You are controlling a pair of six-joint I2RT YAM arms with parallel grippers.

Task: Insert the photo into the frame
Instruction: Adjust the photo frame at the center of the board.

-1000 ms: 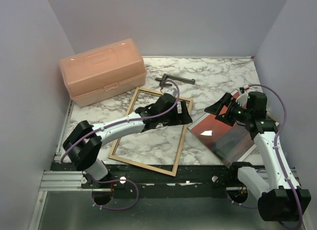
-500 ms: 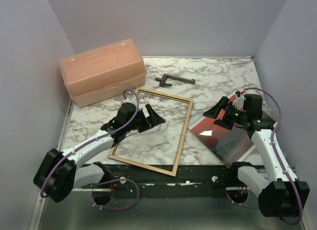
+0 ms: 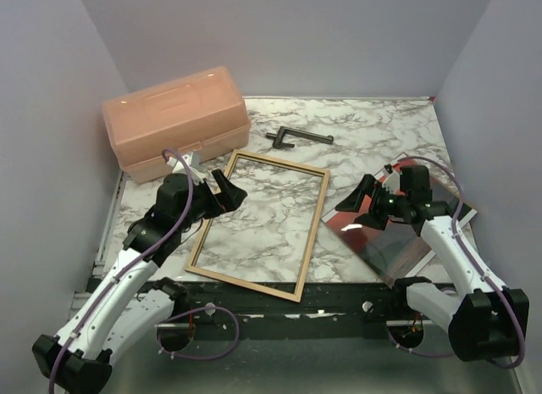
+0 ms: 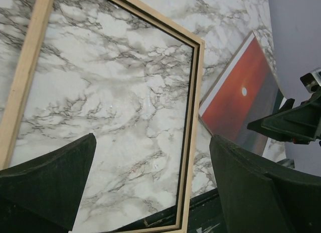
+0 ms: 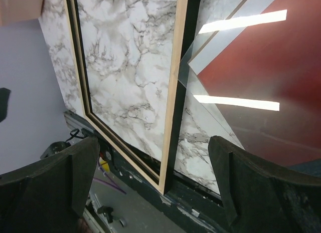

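In the middle of the top view, the frame (image 3: 258, 224) is seen lying flat on the marble table (image 3: 381, 131), with its tan wood face up and the marble pattern visible through the empty opening. Its lower edge is just beside the near rail of the table. At the right of this view, the photo (image 3: 400, 241) is laid flat just beside the frame's right edge, picture side up, with red sky and a small white glare.

The left gripper (image 3: 220, 191) is held above the frame's upper left edge. Its jaws are spread wide and nothing is held between them. In the left wrist view the frame, the photo and the right gripper are seen beyond the fingers (image 4: 50, 178).

The right gripper (image 3: 356, 208) is held over the photo's left part, jaws also wide apart and empty.

At the upper left, a pale orange plastic box (image 3: 175, 121) is placed, closed. A dark T-shaped tool (image 3: 296, 138) is found above the frame.
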